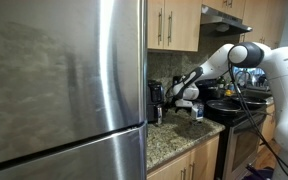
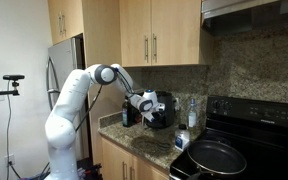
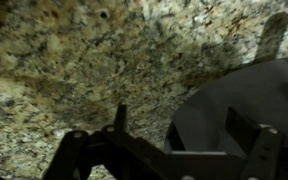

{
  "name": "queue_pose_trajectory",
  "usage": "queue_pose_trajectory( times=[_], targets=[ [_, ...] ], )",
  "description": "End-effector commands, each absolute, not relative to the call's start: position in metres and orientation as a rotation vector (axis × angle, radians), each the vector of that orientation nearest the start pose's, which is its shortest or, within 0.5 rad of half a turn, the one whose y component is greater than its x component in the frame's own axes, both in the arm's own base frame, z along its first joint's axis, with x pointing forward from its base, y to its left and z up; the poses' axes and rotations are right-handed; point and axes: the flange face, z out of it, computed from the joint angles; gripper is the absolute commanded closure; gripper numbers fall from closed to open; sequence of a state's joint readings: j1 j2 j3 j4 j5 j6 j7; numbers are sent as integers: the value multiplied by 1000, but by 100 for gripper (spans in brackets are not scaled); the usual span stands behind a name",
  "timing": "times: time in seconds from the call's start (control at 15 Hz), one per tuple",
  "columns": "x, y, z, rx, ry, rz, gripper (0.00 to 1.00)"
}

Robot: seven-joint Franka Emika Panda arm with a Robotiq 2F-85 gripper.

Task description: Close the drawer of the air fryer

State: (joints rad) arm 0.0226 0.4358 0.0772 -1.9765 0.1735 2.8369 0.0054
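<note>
The air fryer is a small upright black appliance on the granite counter, seen in both exterior views [image 1: 156, 100] [image 2: 166, 117]. My gripper [image 1: 183, 96] [image 2: 148, 103] hovers close beside its lower front. In the wrist view the gripper [image 3: 182, 118] is open, its two dark fingers spread wide. The dark grey rounded drawer [image 3: 234, 100] lies below and between the fingers, towards the right one. I cannot tell from these views how far out the drawer stands.
A large steel fridge [image 1: 64, 80] stands beside the counter. A black stove with pans [image 2: 219, 155] [image 1: 229, 105] is on the air fryer's other side. A clear bottle [image 2: 191, 112] stands by the stove. Wooden cabinets [image 2: 149, 35] hang above. Granite countertop [image 3: 64, 60] fills the wrist view.
</note>
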Motion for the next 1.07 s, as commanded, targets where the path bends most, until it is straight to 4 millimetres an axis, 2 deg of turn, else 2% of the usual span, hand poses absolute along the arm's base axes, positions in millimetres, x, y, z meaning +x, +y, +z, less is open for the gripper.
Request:
queue_pose_trajectory(
  times=[0.0, 0.13, 0.2, 0.53, 0.73, 0.87, 0.93, 1.0],
  targets=[
    [652, 55, 284, -2940, 95, -643, 0],
    [658, 55, 274, -2941, 85, -660, 0],
    [659, 48, 277, -2958, 79, -731, 0],
    [672, 63, 301, -2822, -27, -1084, 0],
    [662, 67, 303, -2776, -31, -1077, 0],
    [652, 66, 303, -2779, 8, -963, 0],
    [656, 45, 288, -2831, 10, -983, 0],
    [655, 45, 289, -2820, 20, -974, 0]
  ],
)
